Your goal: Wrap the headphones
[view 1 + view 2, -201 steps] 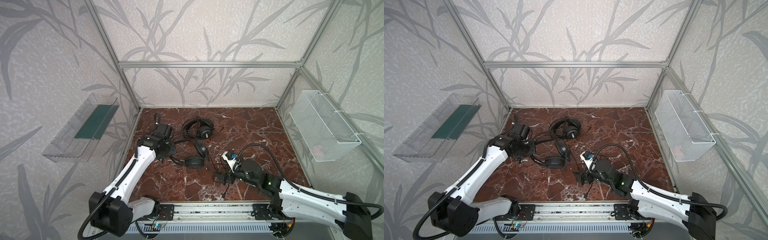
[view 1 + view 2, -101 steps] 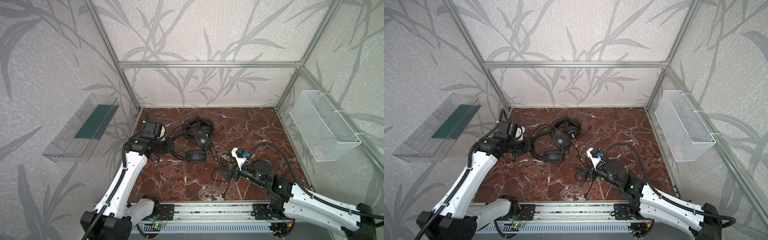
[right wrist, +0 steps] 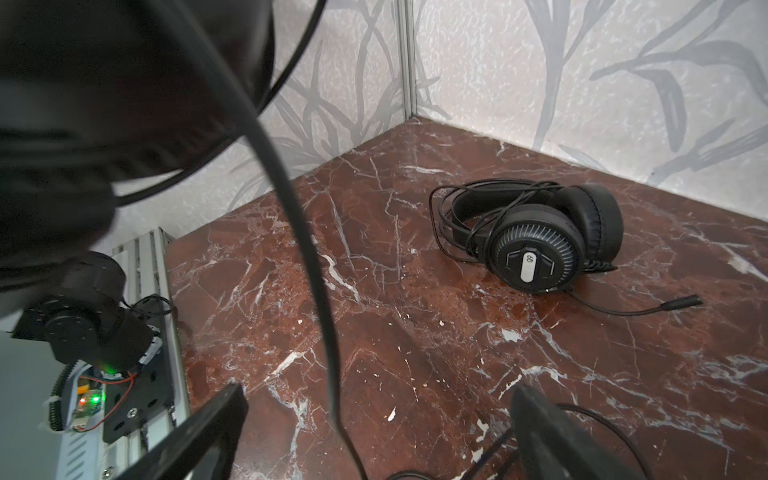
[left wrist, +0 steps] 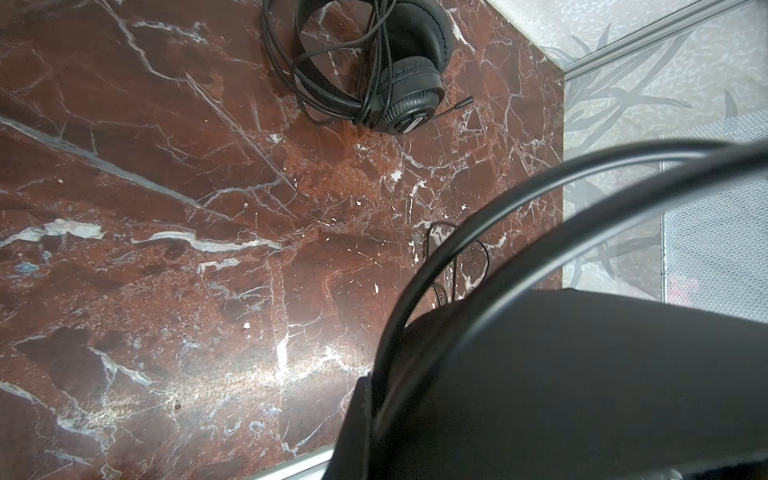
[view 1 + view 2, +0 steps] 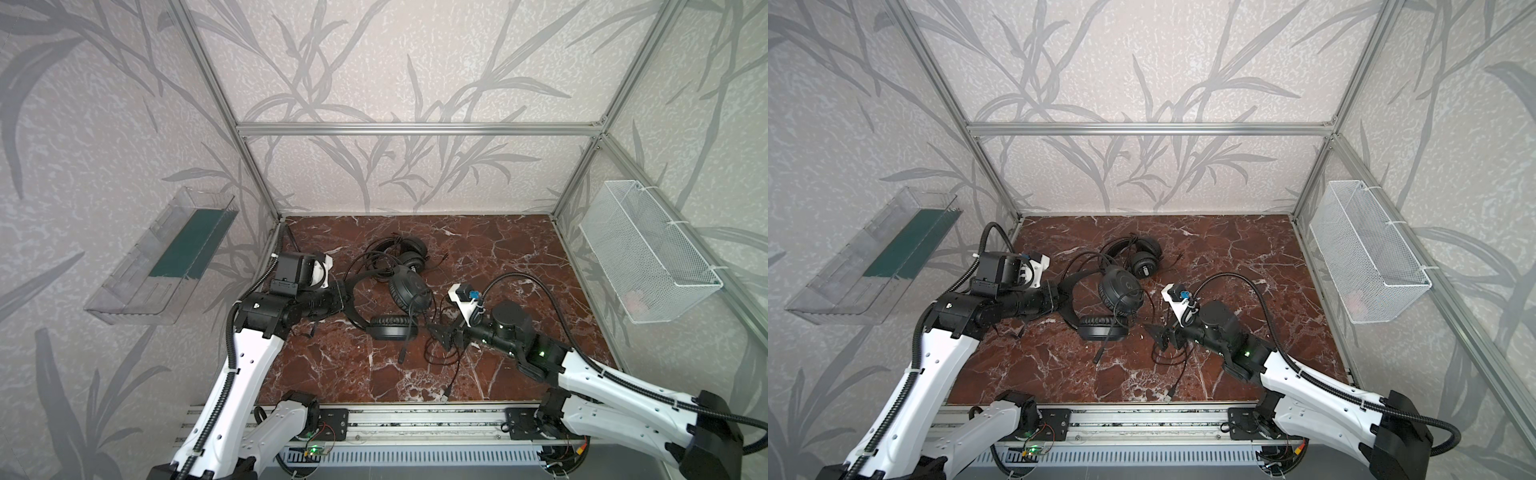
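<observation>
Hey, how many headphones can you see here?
2. The back headset lies toward the rear; the front headset sits mid-table, headband in the left gripper.

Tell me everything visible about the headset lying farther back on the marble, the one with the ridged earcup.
The far headset is black and plastic-looking, lying on the marble floor toward the back wall. Its ridged earcup shows a pale oval badge; the padded second cup sits behind it. A short boom mic sticks out, and thin cable loops loosely round the headband. Nothing grips it.
</observation>
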{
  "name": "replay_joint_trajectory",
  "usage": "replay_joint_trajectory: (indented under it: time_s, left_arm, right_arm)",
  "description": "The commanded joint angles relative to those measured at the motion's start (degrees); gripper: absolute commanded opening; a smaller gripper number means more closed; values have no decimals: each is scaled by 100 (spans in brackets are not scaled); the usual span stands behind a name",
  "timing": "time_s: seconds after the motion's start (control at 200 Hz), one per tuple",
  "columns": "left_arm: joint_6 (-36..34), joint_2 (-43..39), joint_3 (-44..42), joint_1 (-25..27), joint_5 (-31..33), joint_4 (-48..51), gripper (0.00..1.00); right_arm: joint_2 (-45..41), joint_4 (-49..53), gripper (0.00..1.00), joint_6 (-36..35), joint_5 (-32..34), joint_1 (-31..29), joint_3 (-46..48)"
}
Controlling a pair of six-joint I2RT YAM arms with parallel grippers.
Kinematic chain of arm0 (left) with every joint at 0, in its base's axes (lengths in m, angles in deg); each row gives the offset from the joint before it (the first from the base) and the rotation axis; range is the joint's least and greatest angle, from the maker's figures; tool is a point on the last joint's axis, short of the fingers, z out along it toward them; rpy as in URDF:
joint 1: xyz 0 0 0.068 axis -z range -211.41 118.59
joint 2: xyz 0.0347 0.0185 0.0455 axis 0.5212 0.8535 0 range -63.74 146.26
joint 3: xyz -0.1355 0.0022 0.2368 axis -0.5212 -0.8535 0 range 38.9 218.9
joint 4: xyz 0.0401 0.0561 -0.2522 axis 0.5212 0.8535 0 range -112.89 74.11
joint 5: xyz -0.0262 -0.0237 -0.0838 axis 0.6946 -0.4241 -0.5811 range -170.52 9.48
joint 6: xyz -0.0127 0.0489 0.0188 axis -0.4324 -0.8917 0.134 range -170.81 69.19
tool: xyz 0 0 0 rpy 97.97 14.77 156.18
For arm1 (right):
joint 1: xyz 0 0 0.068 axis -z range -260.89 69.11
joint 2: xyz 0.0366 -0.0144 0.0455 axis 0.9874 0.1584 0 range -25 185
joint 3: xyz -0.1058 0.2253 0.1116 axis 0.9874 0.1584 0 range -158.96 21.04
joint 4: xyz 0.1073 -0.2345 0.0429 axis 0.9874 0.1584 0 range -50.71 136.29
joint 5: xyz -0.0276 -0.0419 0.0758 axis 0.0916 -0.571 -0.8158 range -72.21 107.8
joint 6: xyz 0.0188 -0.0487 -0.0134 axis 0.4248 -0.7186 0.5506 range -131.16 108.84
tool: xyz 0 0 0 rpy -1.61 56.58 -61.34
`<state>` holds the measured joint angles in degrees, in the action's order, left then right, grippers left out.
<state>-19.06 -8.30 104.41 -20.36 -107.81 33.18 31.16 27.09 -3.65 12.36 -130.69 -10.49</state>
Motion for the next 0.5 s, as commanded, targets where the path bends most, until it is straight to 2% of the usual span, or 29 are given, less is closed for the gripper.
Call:
replay_joint_trajectory:
  time_s: [0.0,0.155,0.24,0.275,0.345,0.385,0.44,0.495]
  left_arm:
    - [72,-11,134,45,-440,-202,0]
    - [-42,-11,131,77,-233,-110,0]
    - [-102,-41,102,73,-48,-50,0]
    - [-114,-51,102,64,56,-24,0]
    - [-124,-51,135,64,146,4,0]
    - [-123,-38,162,58,159,0,0]
    - [-147,-4,193,55,201,8,0]
    - [-178,42,214,55,315,15,0]
  right_arm:
    - [589,-440,99,-247,3,88,-327]
    - [1028,-1083,100,-152,202,398,-325]
    - [1165,-1177,93,-126,11,594,-378]
    - [1222,-1195,85,-135,-71,636,-389]
    - [1331,-1113,57,-211,-150,666,-432]
    - [1398,-1078,45,-212,-143,665,-441]
    - [1450,-1042,30,-242,-107,665,-469]
    - [1382,-882,20,-239,-48,665,-525]
